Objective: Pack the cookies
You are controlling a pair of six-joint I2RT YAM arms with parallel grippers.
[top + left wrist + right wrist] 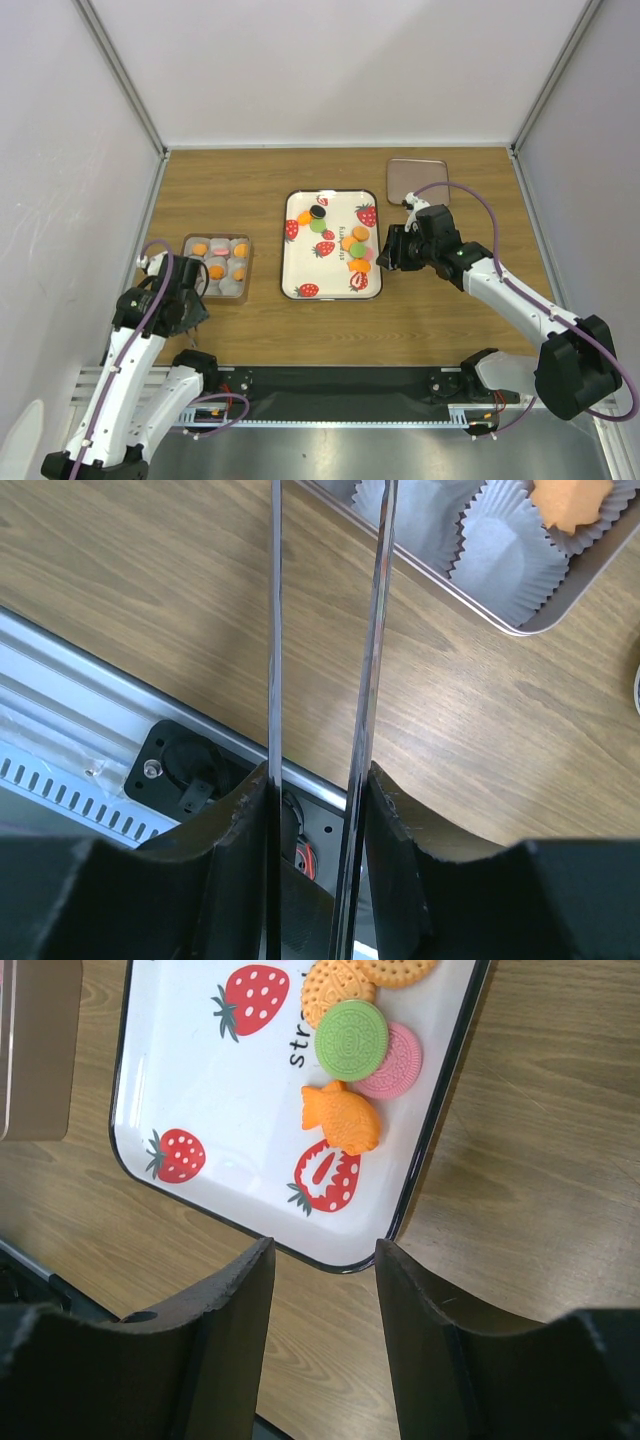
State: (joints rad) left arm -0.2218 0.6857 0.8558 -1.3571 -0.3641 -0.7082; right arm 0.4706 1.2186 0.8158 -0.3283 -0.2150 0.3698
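Cookies lie on a white strawberry-print tray [300,262]: a black one [317,212] at the far end and a cluster near the right rim. The right wrist view shows the cluster: a green cookie [351,1040], a pink one [398,1063], an orange fish-shaped one [343,1118]. My right gripper [386,250] [322,1245] is open and empty, over the tray's near right corner. My left gripper [195,305] [318,775] is shut on thin metal tongs [372,630] near the cup box [216,290], which holds orange cookies [570,505].
The cup box has white paper cups [505,555], some empty. A brownish clear lid [416,180] lies at the back right. The metal rail [90,710] of the arm bases runs along the table's near edge. White walls enclose the table.
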